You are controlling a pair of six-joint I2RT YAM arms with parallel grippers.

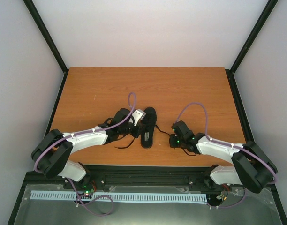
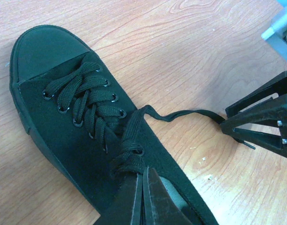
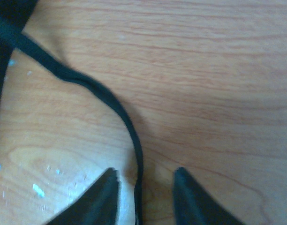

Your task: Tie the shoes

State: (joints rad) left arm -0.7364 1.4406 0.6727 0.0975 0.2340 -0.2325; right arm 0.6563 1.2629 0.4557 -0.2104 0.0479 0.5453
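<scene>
Farthest left, a loose black lace tail [image 1: 124,144] lies slack on the orange-brown wooden bench [image 1: 96,89], just beside the shoe and under the left arm. It is limp, light cord that will probably slide and kink rather than keep a shape, so any loop made from it needs holding at its base. The left tool [image 2: 143,172] is closed tight over the throat of the small all-black canvas low-top sneaker [image 2: 64,117], its tips at the bunched crossing by the top eyelets. It seems to pinch lace there, though the wrist view does not show this for certain. The sneaker lies sole down near the middle of the bench between the two arms, toe pointing away from their bases. It looks light enough to drag when a lace is pulled, with soft canvas sides and a firmer toe cap, so a steadying hold near the top eyelets is sensible. To the right, a thin flat black lace [image 2: 181,115] runs slack and wavy from the top eyelet across the wood to the right tool [image 3: 146,176]. That tool's jaws stand partly apart with the lace between them, not yet pinched. The best grip is likely on the flat of the lace, well back from its tip.
</scene>
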